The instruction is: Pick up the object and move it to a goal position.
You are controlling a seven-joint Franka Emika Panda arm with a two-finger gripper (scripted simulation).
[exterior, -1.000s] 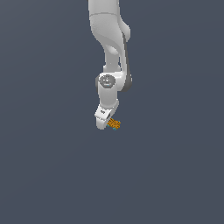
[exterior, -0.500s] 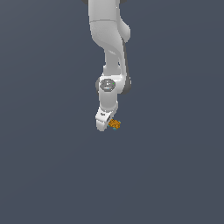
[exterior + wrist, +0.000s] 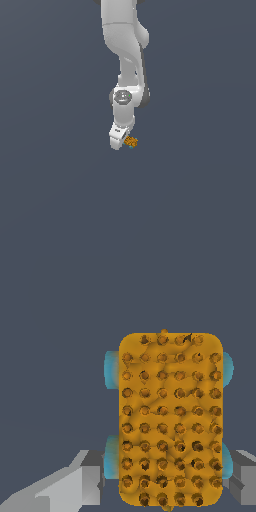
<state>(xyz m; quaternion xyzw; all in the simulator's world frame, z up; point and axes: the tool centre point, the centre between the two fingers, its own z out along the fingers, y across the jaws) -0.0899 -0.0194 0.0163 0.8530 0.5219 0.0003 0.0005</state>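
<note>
White gripper [image 3: 121, 142] fingers [image 3: 75, 483] flanking the orange dotted object [image 3: 170, 418], contact unclear, plain grey-blue surface [image 3: 60, 190] around, nothing obstructing

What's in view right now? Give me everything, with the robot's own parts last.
object: one, orange-yellow oblong with rows of dark dots and teal-blue bits showing at its sides; in the wrist view it fills the middle between the two fingers; in the exterior view it sits at the tool's tip, on the exterior view's right of it.
ground: one, plain dark grey-blue, all around.
arm: one, white, coming down from the top of the exterior view.
tool: one, white; grey fingers flank the object's lower end; whether they touch it cannot be told.
</note>
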